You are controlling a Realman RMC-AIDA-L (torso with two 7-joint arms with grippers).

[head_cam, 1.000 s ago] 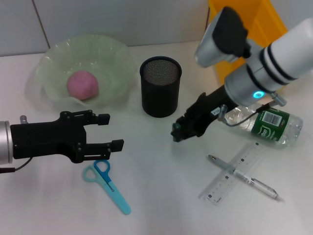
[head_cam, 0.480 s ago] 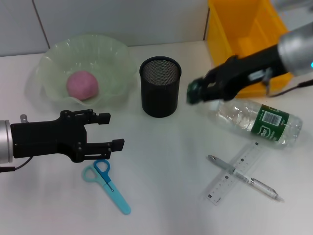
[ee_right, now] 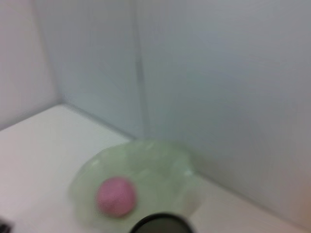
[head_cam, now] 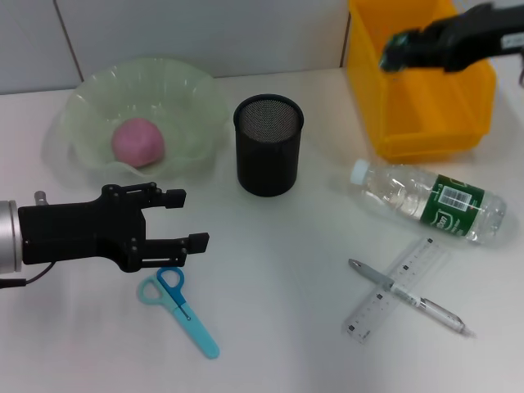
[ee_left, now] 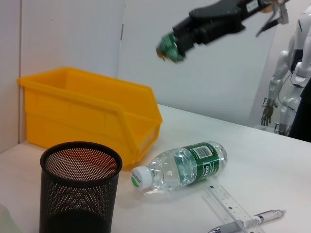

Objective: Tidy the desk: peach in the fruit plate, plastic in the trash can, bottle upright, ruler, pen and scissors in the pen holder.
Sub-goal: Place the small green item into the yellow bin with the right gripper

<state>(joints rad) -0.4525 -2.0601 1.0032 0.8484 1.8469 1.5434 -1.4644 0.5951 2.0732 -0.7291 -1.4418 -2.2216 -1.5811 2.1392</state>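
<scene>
Right hand: the right hand [head_cam: 395,51] hangs over the yellow bin [head_cam: 426,123], clenched on a small crumpled green scrap [ee_left: 169,47], likely the plastic.
Left hand: the left hand [head_cam: 187,219] is released, fingers apart, just above the blue scissors [head_cam: 178,308].
Done: peach [head_cam: 138,141] in the fruit plate [head_cam: 192,90].
Waiting: bottle [head_cam: 434,203] on its side; pen [head_cam: 405,295] crossing the ruler [head_cam: 395,288]; mesh pen holder [head_cam: 269,144] looks empty.
Risk: a release near the bin's rim could drop the scrap onto the worktop [head_cam: 278,327].

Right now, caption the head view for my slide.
Right gripper carries green plastic above the yellow bin; left gripper hovers open over the scissors.
</scene>
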